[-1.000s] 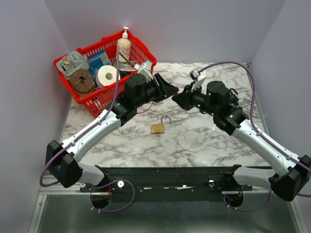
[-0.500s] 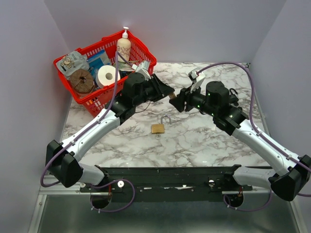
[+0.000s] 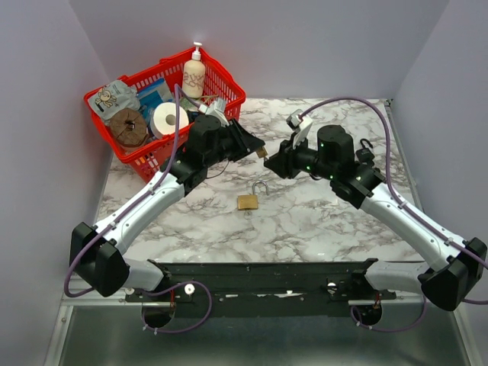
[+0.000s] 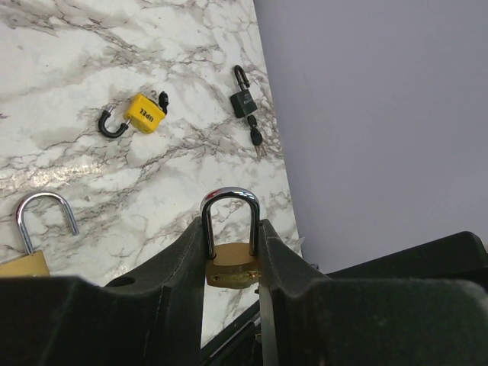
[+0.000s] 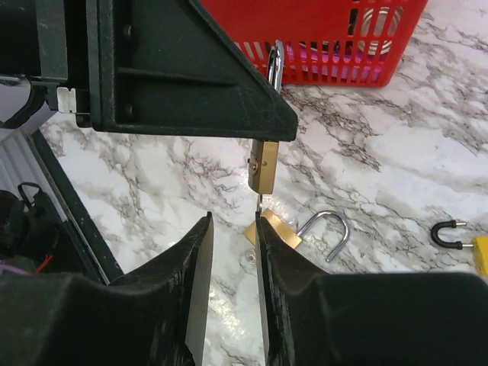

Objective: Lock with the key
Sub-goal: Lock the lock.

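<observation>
My left gripper (image 4: 229,229) is shut on a brass padlock (image 4: 231,265) and holds it in the air, silver shackle pointing away from the wrist. In the top view that padlock (image 3: 261,152) hangs between the two arms. From the right wrist I see its body (image 5: 264,165) end-on, with a thin key (image 5: 259,200) sticking out of the underside. My right gripper (image 5: 233,217) is just below it, jaws apart with bare marble showing in the gap. The key's end lies against the tip of the right-hand finger (image 5: 268,229), not pinched.
A second brass padlock (image 3: 247,201) with an open shackle lies on the marble table below the grippers. A yellow padlock (image 4: 143,116) and a small black padlock (image 4: 244,101) with keys lie further right. A red basket (image 3: 229,80) of goods stands at the back left.
Both grippers have shifted a little left. The right jaws widened, then narrowed again, and now sit under the key; the left has closed on the padlock.
</observation>
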Controlling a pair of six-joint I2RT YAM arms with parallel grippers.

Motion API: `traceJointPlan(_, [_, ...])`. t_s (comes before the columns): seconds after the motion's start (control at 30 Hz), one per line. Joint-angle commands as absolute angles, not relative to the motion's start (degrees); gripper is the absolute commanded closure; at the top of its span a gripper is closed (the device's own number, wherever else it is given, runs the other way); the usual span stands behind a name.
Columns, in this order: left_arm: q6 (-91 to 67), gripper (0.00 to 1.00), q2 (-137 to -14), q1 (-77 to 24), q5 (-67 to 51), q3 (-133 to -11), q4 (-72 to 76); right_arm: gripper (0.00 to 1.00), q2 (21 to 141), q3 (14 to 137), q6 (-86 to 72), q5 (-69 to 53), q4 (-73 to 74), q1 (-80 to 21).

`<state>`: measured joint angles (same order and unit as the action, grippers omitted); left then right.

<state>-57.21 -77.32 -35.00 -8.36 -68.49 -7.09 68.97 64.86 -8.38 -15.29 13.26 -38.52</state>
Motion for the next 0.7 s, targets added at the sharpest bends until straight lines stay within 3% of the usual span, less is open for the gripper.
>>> traceJointPlan(0.0, [-58.9, 1.0, -75.1, -35.2, -9.9, -68.2, -6.2, 0.65, 70.7, 68.1, -7.2, -17.2, 13.8, -38.3])
traceJointPlan(0.4, [-60.2, 1.0, -75.2, -35.3, -9.8, -68.3, -5.6, 0.7, 72.2, 67.7, -7.1, -16.1, 14.2, -38.3])
traceJointPlan(0.67, [-59.6, 1.0, -75.5, -35.0, -9.7, -69.2, -6.0, 0.66, 73.1, 68.4, -7.6, -12.4, 15.6, -38.1])
